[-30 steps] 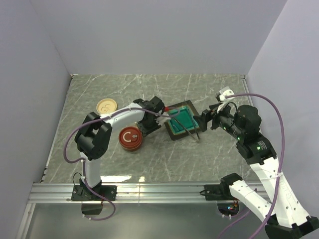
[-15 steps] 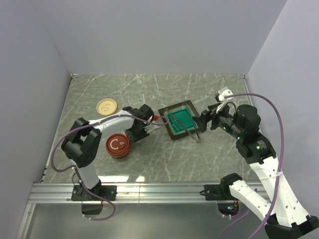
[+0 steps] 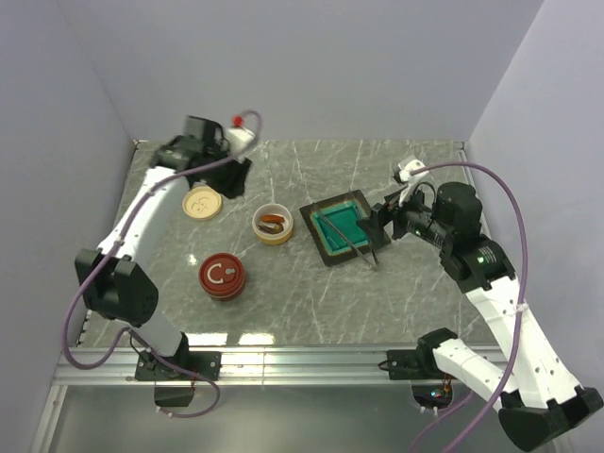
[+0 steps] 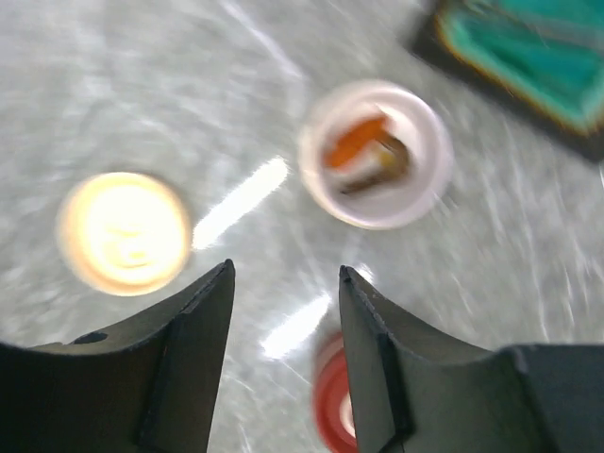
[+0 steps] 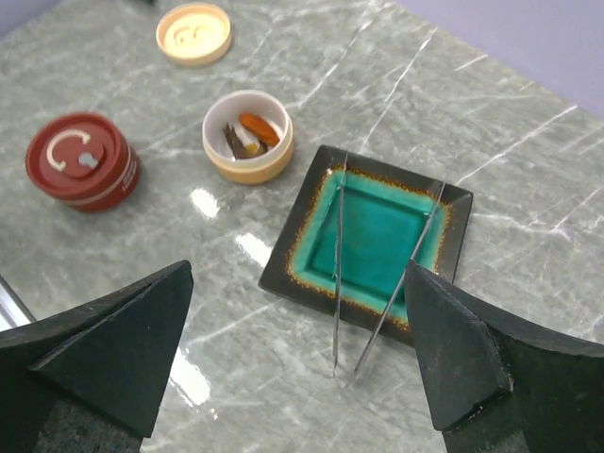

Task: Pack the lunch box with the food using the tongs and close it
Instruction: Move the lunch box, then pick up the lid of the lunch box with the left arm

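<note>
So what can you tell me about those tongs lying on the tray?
The tongs are slim, grey and look like metal: two thin arms, spread apart over the square teal tray and drawing together at an end that sticks out past the tray's dark rim, over the marbled table. They lie across the tray, and nothing grips them.

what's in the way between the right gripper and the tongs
Nothing visible. The tongs lie uncovered across the teal tray, and the right gripper hangs open well above them with no other object in between.
</note>
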`<state>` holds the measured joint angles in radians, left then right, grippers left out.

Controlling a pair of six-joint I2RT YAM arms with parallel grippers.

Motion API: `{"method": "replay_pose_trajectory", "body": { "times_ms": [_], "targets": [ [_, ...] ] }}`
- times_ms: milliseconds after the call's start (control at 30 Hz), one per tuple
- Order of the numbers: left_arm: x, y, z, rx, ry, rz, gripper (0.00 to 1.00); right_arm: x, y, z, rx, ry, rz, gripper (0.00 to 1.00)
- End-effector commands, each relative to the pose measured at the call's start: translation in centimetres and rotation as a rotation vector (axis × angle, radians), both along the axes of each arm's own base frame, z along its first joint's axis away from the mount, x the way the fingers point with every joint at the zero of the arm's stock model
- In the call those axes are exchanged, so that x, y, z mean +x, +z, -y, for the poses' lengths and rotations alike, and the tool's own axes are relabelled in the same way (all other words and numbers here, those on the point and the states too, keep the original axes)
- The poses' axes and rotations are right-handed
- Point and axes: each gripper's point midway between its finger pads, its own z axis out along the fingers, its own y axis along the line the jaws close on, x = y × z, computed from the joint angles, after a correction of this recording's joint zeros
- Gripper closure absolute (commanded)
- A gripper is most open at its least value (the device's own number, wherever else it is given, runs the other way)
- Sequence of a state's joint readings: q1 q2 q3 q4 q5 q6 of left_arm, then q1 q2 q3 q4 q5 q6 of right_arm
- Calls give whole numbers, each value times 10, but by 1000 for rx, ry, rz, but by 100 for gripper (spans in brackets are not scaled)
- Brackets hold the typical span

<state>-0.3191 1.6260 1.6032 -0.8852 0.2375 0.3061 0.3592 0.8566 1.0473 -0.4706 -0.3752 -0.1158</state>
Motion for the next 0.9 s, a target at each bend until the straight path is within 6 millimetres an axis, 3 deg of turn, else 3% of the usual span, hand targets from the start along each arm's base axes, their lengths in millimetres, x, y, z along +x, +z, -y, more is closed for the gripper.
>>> {"method": "replay_pose_trajectory", "body": {
  "times_ms": [0,100,233,267,433,633,867],
  "targets": [
    [21,35,-24,-150,81,83,46,4,6,-3,-53,49,9,0],
    [44,37,-52,-185,116,181,42,10,-5,0,-116,54,-35,0],
    [44,-22,-74,-15,-1,80,40,12,-18,0,-182,78,-110,0],
    [47,-33,-87,68,-15,62,43,13,-21,0,-193,82,-124,0],
    [55,-82,-114,200,-64,-39,48,12,-41,-2,-241,130,-215,0],
    [61,-120,-128,280,-98,-96,56,14,-54,-3,-265,143,-267,0],
    [66,-144,-132,311,-118,-111,61,16,-57,-3,-275,147,-272,0]
  ]
}}
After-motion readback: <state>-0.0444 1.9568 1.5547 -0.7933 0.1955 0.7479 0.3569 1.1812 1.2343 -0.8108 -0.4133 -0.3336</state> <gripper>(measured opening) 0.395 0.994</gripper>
